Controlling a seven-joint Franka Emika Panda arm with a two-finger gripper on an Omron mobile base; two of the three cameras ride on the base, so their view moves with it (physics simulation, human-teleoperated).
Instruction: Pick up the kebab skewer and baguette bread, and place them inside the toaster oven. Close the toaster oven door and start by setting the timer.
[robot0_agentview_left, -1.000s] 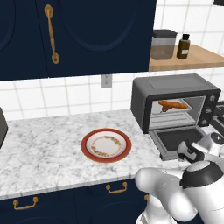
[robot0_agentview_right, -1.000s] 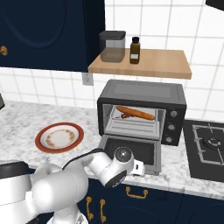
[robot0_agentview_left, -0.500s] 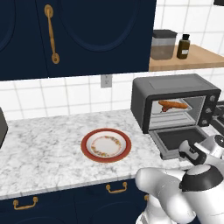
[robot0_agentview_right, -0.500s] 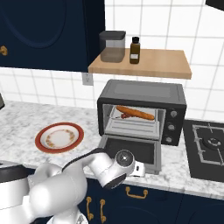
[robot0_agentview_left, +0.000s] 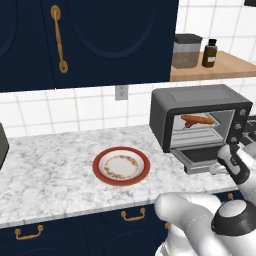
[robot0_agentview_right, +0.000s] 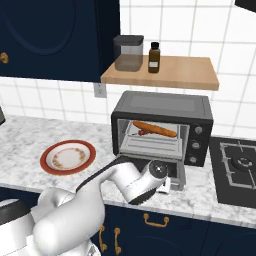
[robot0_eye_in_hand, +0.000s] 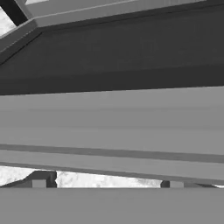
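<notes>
So my gripper is right up against the toaster oven door, jaws spread wide, holding nothing.
Baguette bread sits on the rack inside the toaster oven; kebab skewer mostly hidden behind it, door edge fills my close view.

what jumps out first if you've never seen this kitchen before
The toaster oven at the back of the marble counter, its door dropped open and the baguette bread lying on the rack inside. Left of it sits a red-rimmed plate with no food on it. The white arm reaches low in front of the open door, and the hand view looks close along that door.
</notes>
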